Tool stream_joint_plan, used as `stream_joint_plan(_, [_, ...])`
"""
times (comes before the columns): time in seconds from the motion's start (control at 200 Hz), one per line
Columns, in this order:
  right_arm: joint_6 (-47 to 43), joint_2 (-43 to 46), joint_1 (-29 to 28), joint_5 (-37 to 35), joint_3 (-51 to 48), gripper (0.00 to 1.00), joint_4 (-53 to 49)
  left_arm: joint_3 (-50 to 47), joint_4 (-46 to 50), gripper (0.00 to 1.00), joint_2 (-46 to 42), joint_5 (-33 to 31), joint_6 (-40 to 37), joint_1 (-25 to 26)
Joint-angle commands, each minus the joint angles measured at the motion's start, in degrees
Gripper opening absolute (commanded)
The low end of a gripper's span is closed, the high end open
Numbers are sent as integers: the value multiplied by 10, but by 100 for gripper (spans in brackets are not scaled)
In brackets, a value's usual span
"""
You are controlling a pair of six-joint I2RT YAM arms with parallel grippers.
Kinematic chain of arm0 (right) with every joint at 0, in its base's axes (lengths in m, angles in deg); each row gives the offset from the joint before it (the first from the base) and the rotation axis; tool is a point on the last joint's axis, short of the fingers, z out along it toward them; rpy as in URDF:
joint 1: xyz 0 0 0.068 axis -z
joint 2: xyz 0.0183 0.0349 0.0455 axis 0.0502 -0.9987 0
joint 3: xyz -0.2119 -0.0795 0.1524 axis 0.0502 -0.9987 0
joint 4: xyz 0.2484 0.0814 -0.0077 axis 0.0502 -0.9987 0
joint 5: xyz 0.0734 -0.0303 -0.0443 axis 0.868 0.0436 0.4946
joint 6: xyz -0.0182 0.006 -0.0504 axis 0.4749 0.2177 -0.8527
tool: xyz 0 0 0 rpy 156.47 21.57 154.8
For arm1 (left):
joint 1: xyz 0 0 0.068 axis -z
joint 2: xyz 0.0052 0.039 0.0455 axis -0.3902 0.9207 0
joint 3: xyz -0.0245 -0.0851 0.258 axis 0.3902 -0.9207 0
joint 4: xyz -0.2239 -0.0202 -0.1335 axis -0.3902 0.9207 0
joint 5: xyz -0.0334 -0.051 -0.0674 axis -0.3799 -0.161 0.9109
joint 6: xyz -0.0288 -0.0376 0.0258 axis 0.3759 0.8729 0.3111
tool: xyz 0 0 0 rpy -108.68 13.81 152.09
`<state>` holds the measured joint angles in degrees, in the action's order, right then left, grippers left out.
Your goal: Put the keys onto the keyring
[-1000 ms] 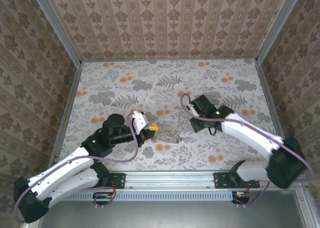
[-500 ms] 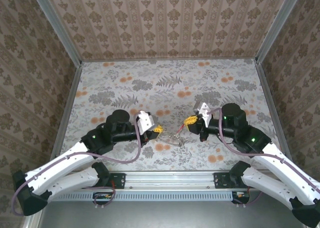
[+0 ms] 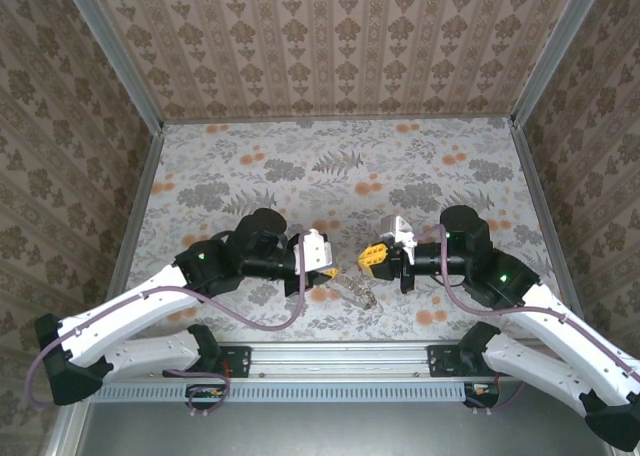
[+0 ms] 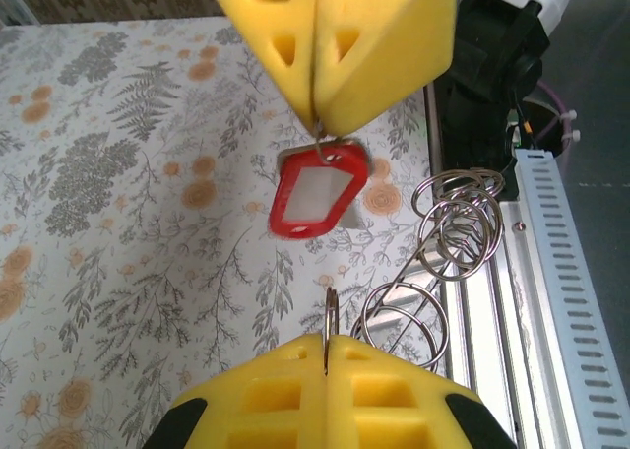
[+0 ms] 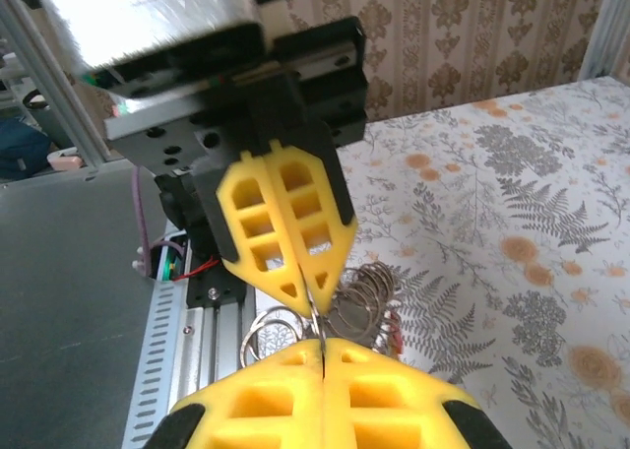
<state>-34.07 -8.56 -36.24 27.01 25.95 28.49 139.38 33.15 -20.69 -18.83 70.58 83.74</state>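
Slip risk highest. Left fingers (image 4: 394,395) clenched on one edge-on ring of keyring (image 4: 461,218); right fingers (image 4: 379,45) clenched on small loop of red key tag (image 4: 320,188). Both pinches thin, at very tips: slight twist or tug likely pops metal free. Tag hangs in air between tips, near table's 6 o'clock edge; loose rings dangle beside rail (image 4: 551,301), may snag or fall past it. Tips close, bump possible. Table (image 3: 330,166): floral cloth, grey ferns, orange blooms. Walls (image 3: 330,46): brown damask paper, metal frame.
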Motion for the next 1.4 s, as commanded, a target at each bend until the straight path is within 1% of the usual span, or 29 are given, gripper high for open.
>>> stream_joint_plan(0.0, [-15,0,-16,6,9,0,16,26,1,0,7,20,-27,-1])
stream_joint_plan(0.145, [-34,-10,-49,-46,9,0,7,18,-15,0,-5,51,-18,-24])
stream_joint_plan(0.265, [-54,-14,-90,-114,1,0,12,10,-24,0,-20,65,-10,-39])
stream_joint_plan(0.345, [-65,-15,-109,-143,-5,0,21,5,-29,0,-27,74,-7,-46])
stream_joint_plan(0.525, [-72,-13,-115,-160,-11,0,43,-1,-29,0,-33,80,-5,-48])
stream_joint_plan(0.665, [-79,8,-121,-198,-21,0,65,-7,-31,0,-40,79,-3,-48])
stream_joint_plan(0.79, [-83,7,-126,-198,-22,0,74,-8,-33,0,-41,81,-3,-49])
stream_joint_plan(1.01, [-84,-18,-135,-176,-18,0,83,-8,-35,0,-38,81,0,-49])
stream_joint_plan(1.4, [-86,-33,-141,-179,-23,0,109,-10,-39,0,-37,83,2,-51])
